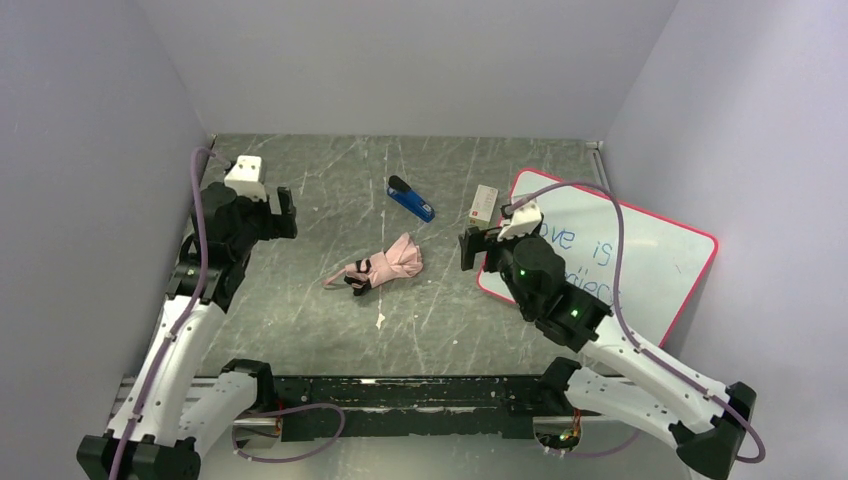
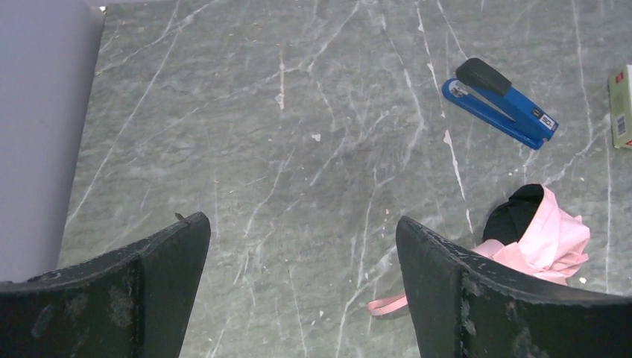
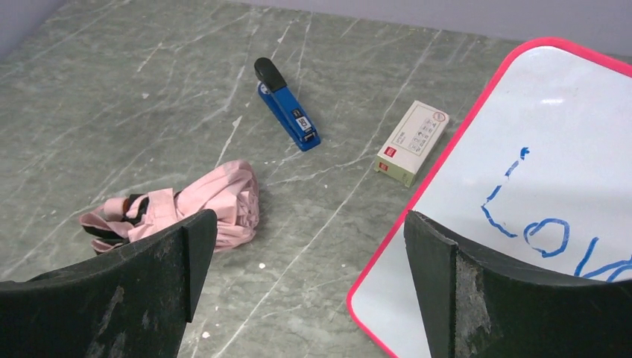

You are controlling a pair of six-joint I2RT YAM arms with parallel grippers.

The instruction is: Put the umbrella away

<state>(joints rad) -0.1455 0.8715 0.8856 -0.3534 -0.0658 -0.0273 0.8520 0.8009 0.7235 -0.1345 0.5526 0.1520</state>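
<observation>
With our left gripper point(image 2: 302, 227) and right gripper point(image 3: 309, 222) both spread wide and holding nothing, the bundled pink umbrella point(image 1: 385, 266) lies loose mid-table between them, nearer than the blue stapler point(image 1: 410, 199), and we reckon a pinch on slack fabric alone could slip or unfurl it

The umbrella point(image 2: 555, 239) sits partly behind the right pincer — the small box point(image 2: 622, 104) (right edge) is cropped.
</observation>
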